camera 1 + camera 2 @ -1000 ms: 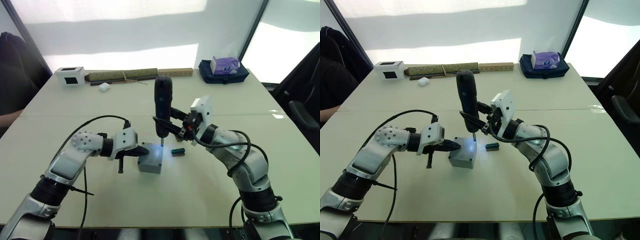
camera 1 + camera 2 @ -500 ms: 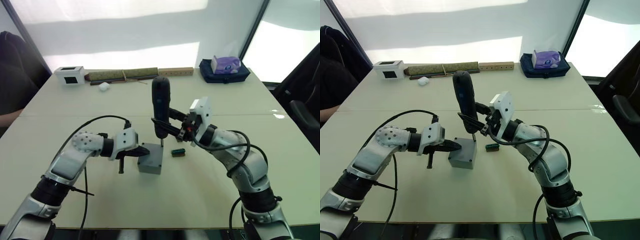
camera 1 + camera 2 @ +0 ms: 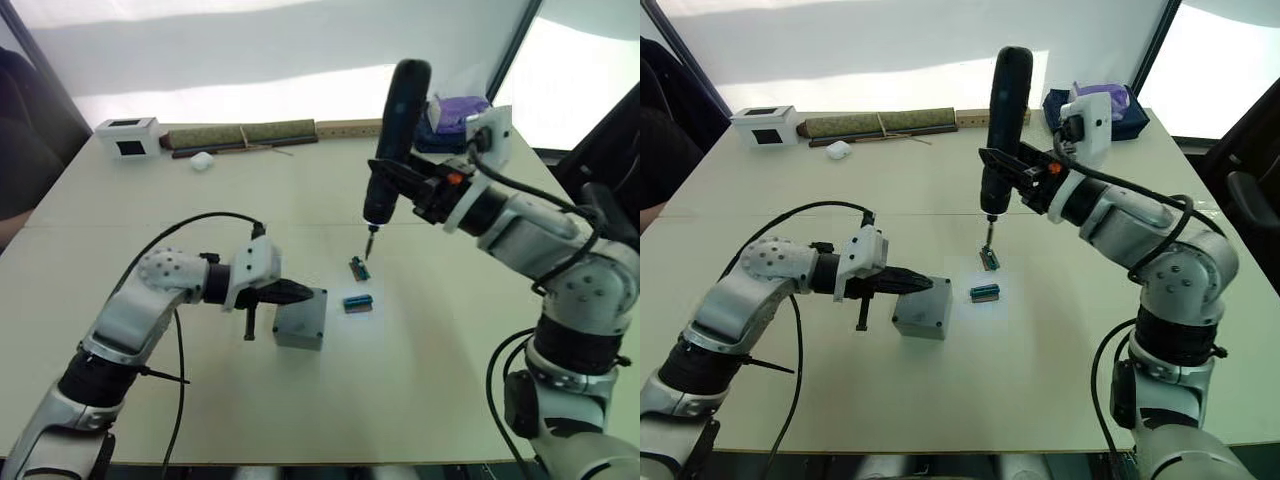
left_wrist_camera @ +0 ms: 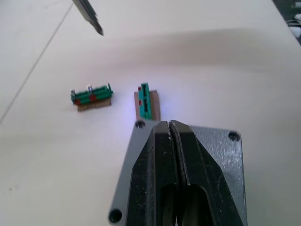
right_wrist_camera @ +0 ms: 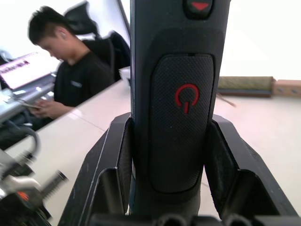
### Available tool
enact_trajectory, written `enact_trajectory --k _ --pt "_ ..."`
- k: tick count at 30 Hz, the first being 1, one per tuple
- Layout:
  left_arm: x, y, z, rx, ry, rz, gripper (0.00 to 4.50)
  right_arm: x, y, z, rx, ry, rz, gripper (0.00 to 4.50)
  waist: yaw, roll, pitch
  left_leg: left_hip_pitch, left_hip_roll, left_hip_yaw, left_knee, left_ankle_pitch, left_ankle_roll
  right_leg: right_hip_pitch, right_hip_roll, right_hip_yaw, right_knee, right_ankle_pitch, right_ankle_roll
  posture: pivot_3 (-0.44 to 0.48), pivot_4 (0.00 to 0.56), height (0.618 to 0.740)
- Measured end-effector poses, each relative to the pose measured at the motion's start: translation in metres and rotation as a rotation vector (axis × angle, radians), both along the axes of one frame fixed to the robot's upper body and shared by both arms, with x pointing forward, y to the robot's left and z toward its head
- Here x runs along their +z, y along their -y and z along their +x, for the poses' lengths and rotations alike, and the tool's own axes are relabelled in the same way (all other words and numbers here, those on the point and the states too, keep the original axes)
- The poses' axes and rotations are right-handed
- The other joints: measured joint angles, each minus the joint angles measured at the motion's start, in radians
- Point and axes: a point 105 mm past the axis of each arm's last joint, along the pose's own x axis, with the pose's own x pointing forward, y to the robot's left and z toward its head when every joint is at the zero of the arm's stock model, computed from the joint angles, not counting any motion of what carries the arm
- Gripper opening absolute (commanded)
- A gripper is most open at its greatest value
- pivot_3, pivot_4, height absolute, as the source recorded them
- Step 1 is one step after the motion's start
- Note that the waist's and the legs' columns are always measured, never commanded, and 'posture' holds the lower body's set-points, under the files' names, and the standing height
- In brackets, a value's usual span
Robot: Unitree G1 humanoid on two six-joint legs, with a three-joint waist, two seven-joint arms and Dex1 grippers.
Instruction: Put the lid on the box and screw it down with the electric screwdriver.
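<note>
R gripper (image 3: 1025, 185) has lifted electric screwdriver (image 3: 1002, 120) off box (image 3: 923, 312), jaws clamped on it; L gripper (image 3: 923, 283), jaws together, hovers over lid (image 4: 221, 155).

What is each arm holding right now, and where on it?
The right gripper clamps the electric screwdriver around its lower body, upright, bit down. The left gripper holds nothing; its shut jaws hover over the lid of the box.

Two small green circuit pieces (image 3: 358, 302) are lying mid-table (image 3: 420, 400). A white box (image 3: 127, 136), a rolled mat (image 3: 240, 134) and what may be a tissue pack (image 3: 455, 110) are sitting along the far edge.
</note>
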Motion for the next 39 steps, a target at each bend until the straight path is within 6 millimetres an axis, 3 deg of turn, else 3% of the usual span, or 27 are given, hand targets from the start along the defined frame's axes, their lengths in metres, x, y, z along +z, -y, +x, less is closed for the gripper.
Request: enact_trajectory --k 5,8,16,22,33,34,35,39 --pt "0.021 0.000 -0.003 -0.013 0.052 -0.035 0.00 -0.044 0.064 0.012 -0.255 -0.313 -0.339 1.57 0.005 0.001 0.003 -0.001 0.000 0.000 0.004 0.002 0.003 0.002 0.000 -0.001 0.001 0.002 0.002 0.000 0.150 0.740" --pt "0.025 0.000 -0.002 -0.009 0.062 -0.054 0.00 -0.069 0.083 0.010 -0.323 -0.470 -0.442 1.57 -0.003 0.003 0.005 0.000 0.000 0.001 0.004 0.002 0.004 0.001 0.002 0.001 0.001 0.003 0.002 0.000 0.150 0.740" --pt "0.037 0.002 -0.005 -0.013 0.077 -0.100 0.00 -0.106 0.108 0.008 -0.365 -0.723 -0.533 1.57 0.002 0.002 0.007 0.000 0.000 0.002 0.005 0.002 0.005 0.001 0.003 0.001 0.001 0.004 0.004 0.000 0.150 0.740" --pt "0.044 0.005 -0.008 -0.019 0.076 -0.129 0.00 -0.121 0.124 0.013 -0.458 -0.813 -0.551 1.57 0.004 0.002 0.007 -0.001 0.000 0.003 0.005 0.002 0.005 0.001 0.003 0.002 0.001 0.004 0.004 0.000 0.150 0.740" --pt "0.051 0.009 -0.020 -0.047 0.036 -0.175 0.00 -0.140 0.119 0.018 -0.471 -0.877 -0.528 1.57 0.003 0.001 0.007 0.000 0.000 0.003 0.006 0.003 0.004 0.001 0.004 0.002 0.002 0.004 0.004 0.000 0.150 0.740" --pt "0.051 0.009 -0.020 -0.044 0.032 -0.174 0.00 -0.140 0.119 0.019 -0.473 -0.876 -0.526 2.57 0.003 0.001 0.007 0.000 0.000 0.003 0.006 0.003 0.004 0.001 0.004 0.002 0.002 0.004 0.004 0.000 0.150 0.740" --pt "0.050 0.009 -0.020 -0.043 0.028 -0.173 0.00 -0.141 0.119 0.019 -0.476 -0.876 -0.527 2.61 0.002 0.001 0.007 0.000 0.000 0.003 0.006 0.003 0.004 0.001 0.004 0.002 0.002 0.004 0.004 0.000 0.150 0.740" --pt "0.047 0.005 -0.020 -0.029 0.017 -0.151 0.00 -0.138 0.114 0.020 -0.455 -0.855 -0.523 4.16 0.003 0.002 0.007 0.000 0.000 0.003 0.006 0.003 0.004 0.001 0.004 0.002 0.002 0.004 0.004 0.000 0.150 0.740"
